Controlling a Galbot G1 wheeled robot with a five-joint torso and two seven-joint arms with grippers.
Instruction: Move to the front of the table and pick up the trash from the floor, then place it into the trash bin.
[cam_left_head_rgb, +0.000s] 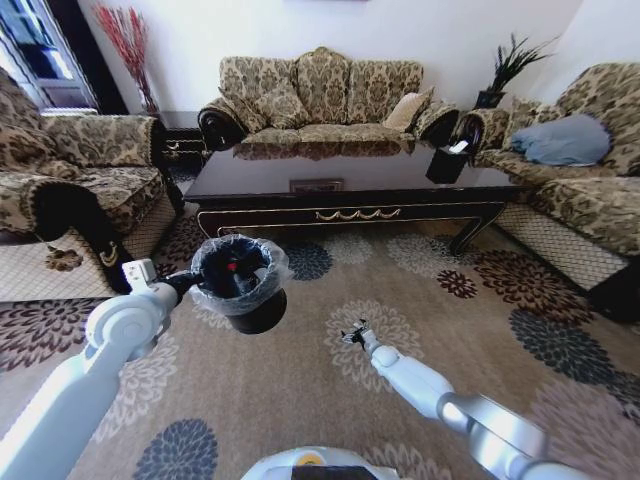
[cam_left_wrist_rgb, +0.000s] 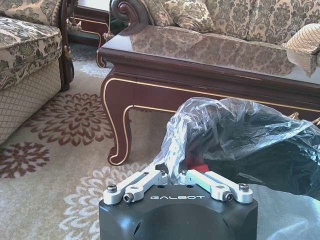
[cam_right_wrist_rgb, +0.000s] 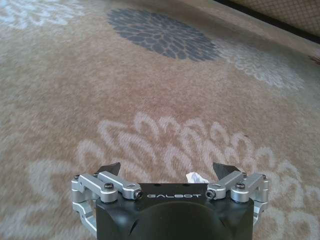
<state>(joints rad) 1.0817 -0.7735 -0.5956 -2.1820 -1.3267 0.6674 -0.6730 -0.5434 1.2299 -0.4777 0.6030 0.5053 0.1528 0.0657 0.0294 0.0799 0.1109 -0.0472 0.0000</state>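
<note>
My left gripper (cam_left_wrist_rgb: 177, 174) is shut on the rim and clear liner of the black trash bin (cam_left_wrist_rgb: 260, 155). In the head view the trash bin (cam_left_head_rgb: 240, 282) sits at the end of my left arm, in front of the table (cam_left_head_rgb: 340, 190), and something red (cam_left_head_rgb: 232, 266) lies inside it. My right gripper (cam_left_head_rgb: 352, 333) hangs low over the floor (cam_left_head_rgb: 300, 390), pointing down at a cream flower. In the right wrist view its fingers (cam_right_wrist_rgb: 111, 169) stand open, and a tiny white scrap of trash (cam_right_wrist_rgb: 196, 177) lies on the carpet just below them, nearer one finger.
Patterned sofas surround the table: one behind (cam_left_head_rgb: 320, 95), one at the left (cam_left_head_rgb: 70, 170), one at the right (cam_left_head_rgb: 590, 170) with a blue-grey cushion (cam_left_head_rgb: 560, 140). A black box (cam_left_head_rgb: 447, 162) stands on the table's right end. The table's curved leg (cam_left_wrist_rgb: 117, 125) is close to the bin.
</note>
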